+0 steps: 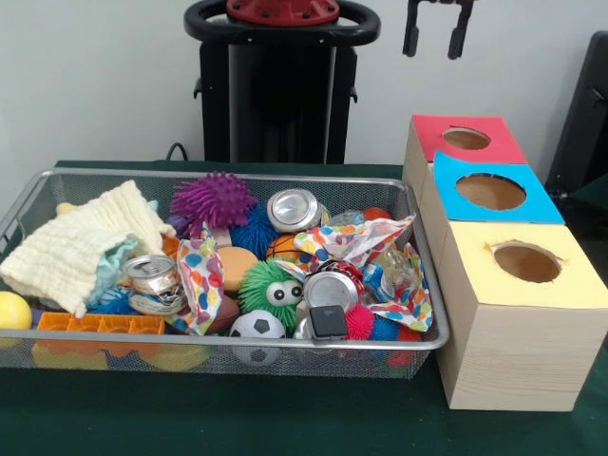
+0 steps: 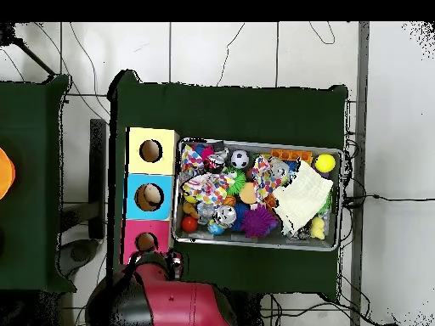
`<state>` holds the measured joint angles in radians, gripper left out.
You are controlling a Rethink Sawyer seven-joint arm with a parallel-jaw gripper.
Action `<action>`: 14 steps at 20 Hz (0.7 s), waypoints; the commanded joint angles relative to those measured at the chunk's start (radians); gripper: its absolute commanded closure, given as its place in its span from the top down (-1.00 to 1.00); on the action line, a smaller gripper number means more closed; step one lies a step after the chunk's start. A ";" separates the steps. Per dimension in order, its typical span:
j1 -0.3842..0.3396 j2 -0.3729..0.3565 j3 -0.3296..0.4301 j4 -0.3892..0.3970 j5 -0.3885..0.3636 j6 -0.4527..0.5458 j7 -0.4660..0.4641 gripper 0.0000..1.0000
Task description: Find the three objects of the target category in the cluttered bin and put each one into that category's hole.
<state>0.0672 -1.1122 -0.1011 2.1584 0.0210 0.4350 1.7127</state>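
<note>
- The hand [image 1: 438, 38] hangs high, above and behind the red-topped box [image 1: 465, 139], well apart from the bin [image 1: 418, 218]. Its two fingers stand apart and hold nothing.
- The wire bin sits on the green table [image 1: 237, 418], just beside a row of three wooden boxes: red top, blue top [image 1: 491, 191] and yellow top [image 1: 527, 262], each with one round hole.
- The target category is not shown, so I judge only the candidates.
- The metal cans, for example the one [image 1: 294, 209] near the far wall and the one [image 1: 152, 275] beside the cream cloth [image 1: 81, 247], look light, stiff and slippery. I would grip across the round body.
- The balls, such as the soccer ball [image 1: 256, 326] at the near wall and the purple spiky ball [image 1: 214, 199], look light; the spiky one seems soft and should give under the fingers.
- The dotted cloth [image 1: 375, 252] is limp; a pinch on a raised fold seems best. It covers some things partly.
</note>
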 commanded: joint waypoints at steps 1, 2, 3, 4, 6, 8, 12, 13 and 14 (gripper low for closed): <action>-0.026 0.112 -0.009 -0.093 0.036 -0.054 0.231 1.00; -0.024 0.118 -0.011 -0.098 0.033 -0.055 0.230 1.00; -0.022 0.124 -0.013 -0.104 0.031 -0.055 0.230 1.00; -0.025 0.126 -0.013 -0.103 0.031 -0.056 0.226 1.00; -0.032 0.133 -0.007 -0.097 0.035 -0.068 0.220 1.00; -0.042 0.150 0.002 -0.100 0.041 -0.083 0.218 1.00; -0.051 0.187 0.007 -0.117 0.053 -0.111 0.226 1.00; -0.053 0.194 0.007 -0.121 0.055 -0.119 0.227 1.00; -0.059 0.201 0.013 -0.118 0.060 -0.130 0.228 1.00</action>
<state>0.0435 -0.9880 -0.1059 2.1217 0.0360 0.3956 1.7199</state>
